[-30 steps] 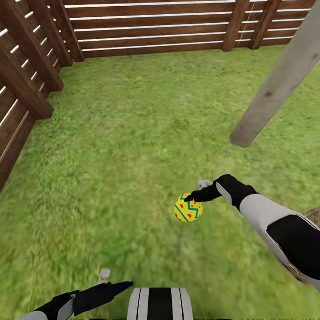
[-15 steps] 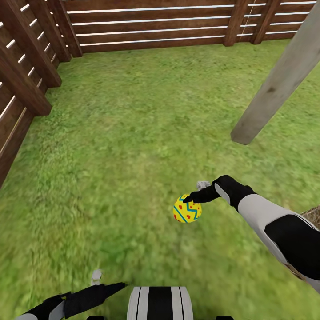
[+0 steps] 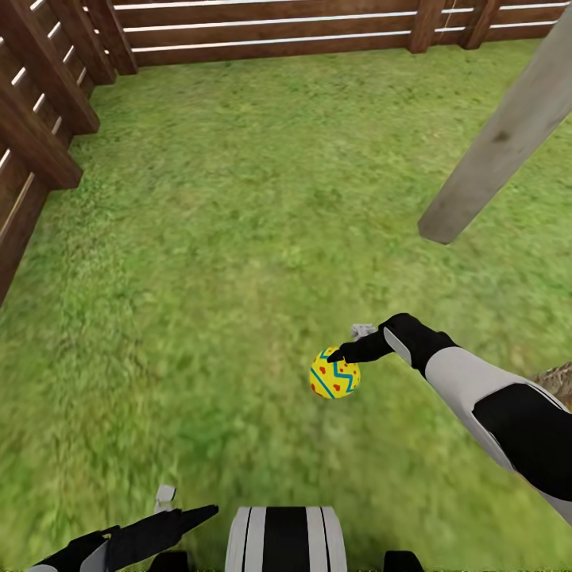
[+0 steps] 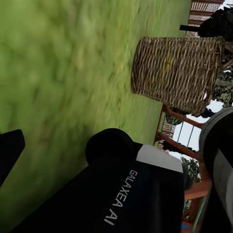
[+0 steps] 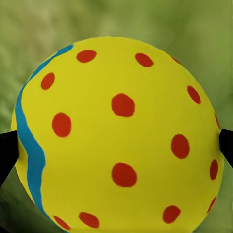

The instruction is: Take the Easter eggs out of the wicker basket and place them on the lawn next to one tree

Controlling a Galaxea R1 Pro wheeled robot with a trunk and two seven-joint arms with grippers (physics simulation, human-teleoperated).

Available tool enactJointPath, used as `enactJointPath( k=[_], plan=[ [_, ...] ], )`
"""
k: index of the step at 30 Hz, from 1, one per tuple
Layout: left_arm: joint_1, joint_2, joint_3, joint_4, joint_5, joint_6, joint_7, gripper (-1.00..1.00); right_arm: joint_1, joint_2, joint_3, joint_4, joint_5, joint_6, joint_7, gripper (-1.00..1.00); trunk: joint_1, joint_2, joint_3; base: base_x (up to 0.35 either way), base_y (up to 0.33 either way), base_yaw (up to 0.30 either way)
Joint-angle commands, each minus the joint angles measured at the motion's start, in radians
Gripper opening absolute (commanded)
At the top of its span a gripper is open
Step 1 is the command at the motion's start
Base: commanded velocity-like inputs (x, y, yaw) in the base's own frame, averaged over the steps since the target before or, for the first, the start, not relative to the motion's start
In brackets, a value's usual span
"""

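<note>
Egg (image 5: 119, 133) btwn right gripper (image 3: 340, 355) jaws, clamped

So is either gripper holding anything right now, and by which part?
The right gripper holds a yellow egg with red spots and blue zigzag bands, its fingertips pressed on opposite sides around its widest part. The left gripper holds nothing.

Ground: lawn (image 3: 238, 238), short bright green grass, mottled.
On it, far right: squared wooden post, pale grey-brown, leaning in the head view.
On it, left wrist view: wicker basket (image 4: 177, 73), tan, see-through weave.
Edges: wooden fence (image 3: 262, 32), brown slats.
</note>
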Motion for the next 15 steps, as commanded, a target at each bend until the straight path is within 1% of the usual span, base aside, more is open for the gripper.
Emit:
enactJointPath(
  k=[1, 7, 9, 15],
  plan=[
    [0.000, 0.001, -0.008, -0.001, 0.009, 0.010, -0.003, 1.00, -0.001, -0.001, 0.007, -0.002, -0.009, 0.005, 0.000, -1.00, 0.000, 0.000, -0.005, 0.000, 0.000, 0.000],
    [-0.001, 0.001, -0.008, -0.001, 0.009, 0.010, -0.003, 1.00, -0.001, -0.001, 0.007, -0.002, -0.010, 0.005, 0.000, -1.00, 0.003, -0.002, -0.028, 0.000, 0.000, 0.000],
    [-0.001, 0.001, -0.008, -0.001, 0.009, 0.010, -0.002, 1.00, -0.001, -0.001, 0.007, -0.002, -0.010, 0.005, -0.001, -1.00, 0.003, -0.002, -0.028, 0.000, 0.000, 0.000],
    [0.000, 0.000, -0.008, -0.001, 0.009, 0.010, -0.002, 1.00, -0.001, -0.001, 0.008, -0.002, -0.010, 0.005, -0.001, -1.00, 0.006, -0.003, -0.051, 0.000, 0.000, 0.000]
  ],
)
